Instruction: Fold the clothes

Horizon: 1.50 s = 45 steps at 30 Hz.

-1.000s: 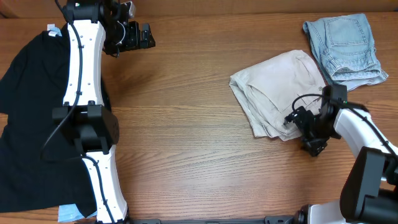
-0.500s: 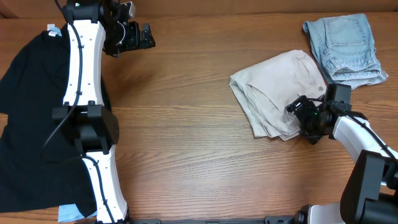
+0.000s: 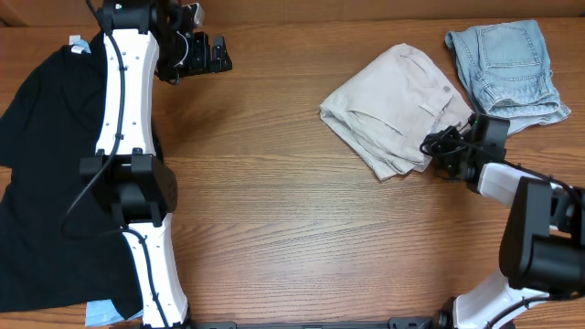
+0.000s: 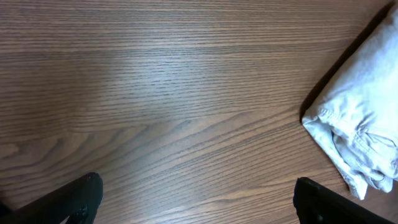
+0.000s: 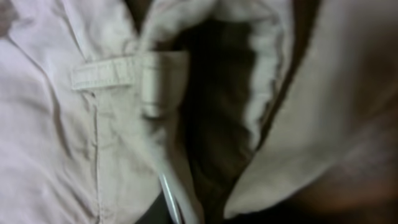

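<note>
The cream-beige shorts (image 3: pixel 393 105) lie folded in a bundle on the wooden table (image 3: pixel 274 210), right of centre. My right gripper (image 3: pixel 441 144) is at their lower right edge, shut on the cloth. Its wrist view is filled with beige fabric (image 5: pixel 56 137) and a belt loop (image 5: pixel 118 71); the fingers are hidden there. My left gripper (image 3: pixel 216 55) hovers open near the far left over bare wood, its two black fingertips (image 4: pixel 78 199) wide apart. A corner of the shorts (image 4: pixel 367 124) shows at the right of the left wrist view.
Small light-blue denim shorts (image 3: pixel 507 68) lie folded at the far right corner, just behind the right arm. A big black top (image 3: pixel 46 164) is spread along the left side, partly under the left arm.
The right gripper moved in to the shorts' edge and shut. The beige bundle has shifted left and toward the far side. The left arm has barely moved.
</note>
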Available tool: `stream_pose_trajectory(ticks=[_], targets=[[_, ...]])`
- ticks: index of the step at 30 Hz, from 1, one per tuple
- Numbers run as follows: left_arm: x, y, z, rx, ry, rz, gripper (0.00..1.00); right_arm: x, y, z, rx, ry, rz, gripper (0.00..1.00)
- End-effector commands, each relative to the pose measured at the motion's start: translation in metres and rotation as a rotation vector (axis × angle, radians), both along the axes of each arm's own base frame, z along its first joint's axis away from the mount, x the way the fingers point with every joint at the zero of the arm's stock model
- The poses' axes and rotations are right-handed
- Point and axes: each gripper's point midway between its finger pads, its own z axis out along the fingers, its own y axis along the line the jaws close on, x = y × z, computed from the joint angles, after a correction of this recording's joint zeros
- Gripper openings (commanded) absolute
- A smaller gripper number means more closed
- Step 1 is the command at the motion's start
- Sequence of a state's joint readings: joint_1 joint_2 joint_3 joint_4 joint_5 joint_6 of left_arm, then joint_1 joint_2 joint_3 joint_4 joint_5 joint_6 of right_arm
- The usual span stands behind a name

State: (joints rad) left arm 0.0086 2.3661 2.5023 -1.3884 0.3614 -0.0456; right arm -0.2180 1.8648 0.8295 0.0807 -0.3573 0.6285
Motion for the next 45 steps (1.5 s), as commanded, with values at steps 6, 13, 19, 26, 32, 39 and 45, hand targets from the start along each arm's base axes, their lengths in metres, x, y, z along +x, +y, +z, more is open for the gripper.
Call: stream_pose_trajectory(ticks=[6,13,19,26,32,39,45], targets=[[0.001,-0.012,0.005,0.013,-0.025,-0.043,1.0,0.013,0.034,0.004,0.067,-0.122,0.159,0.04],[0.0,-0.012,0.005,0.012,-0.023,-0.043,1.0,0.024,0.06,0.06,0.211,-0.296,0.343,0.04],[0.0,-0.014,0.005,0.012,-0.023,-0.047,1.0,0.036,0.067,0.123,0.24,-0.389,0.413,0.04],[0.0,-0.014,0.005,0.013,-0.024,-0.048,1.0,0.044,0.066,0.181,0.225,-0.424,0.421,0.04],[0.0,-0.014,0.005,0.012,-0.024,-0.048,1.0,0.056,0.063,0.229,0.19,-0.485,0.435,0.04],[0.0,-0.015,0.005,0.012,-0.024,-0.049,1.0,0.086,0.029,0.3,0.041,-0.587,0.312,0.04],[0.001,-0.015,0.005,0.012,-0.03,-0.05,1.0,0.1,-0.021,0.344,-0.087,-0.664,0.145,0.04]])
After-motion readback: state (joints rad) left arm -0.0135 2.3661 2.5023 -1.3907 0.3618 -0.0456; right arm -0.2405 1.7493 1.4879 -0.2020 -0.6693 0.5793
